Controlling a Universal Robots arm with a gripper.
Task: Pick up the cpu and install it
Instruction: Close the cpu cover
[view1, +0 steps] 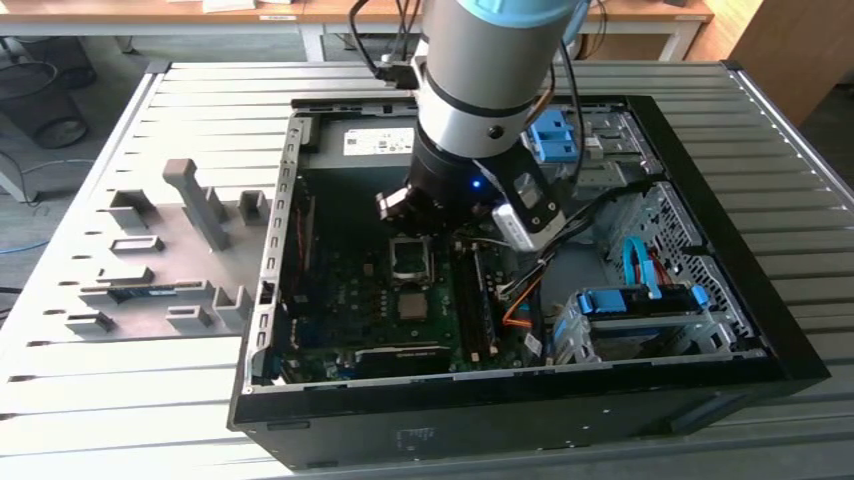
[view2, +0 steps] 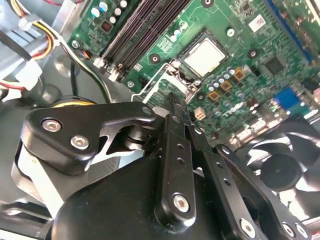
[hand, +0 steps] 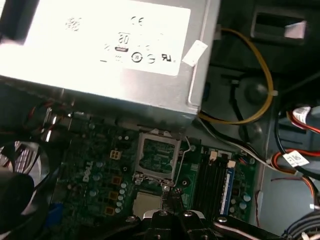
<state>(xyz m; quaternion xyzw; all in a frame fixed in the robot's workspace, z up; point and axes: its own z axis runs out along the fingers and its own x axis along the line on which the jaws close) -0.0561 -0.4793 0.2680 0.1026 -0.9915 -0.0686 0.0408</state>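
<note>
Recorded as placed but not locked in: cpu (view2: 204, 56) flat in socket (view2: 240, 20) just beside its open metal frame, gripper (view2: 173, 100) above, closed on nothing.

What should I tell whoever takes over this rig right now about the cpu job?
The gripper hovers over the motherboard, close to the cpu and the socket. Its fingers look shut, with nothing held.
The cpu lies flat in the socket beside its open metal frame, not gripped.
The socket looks filled.
Done: the arm is in the case, near the chip.
Left: closing the metal frame over the cpu.
</note>
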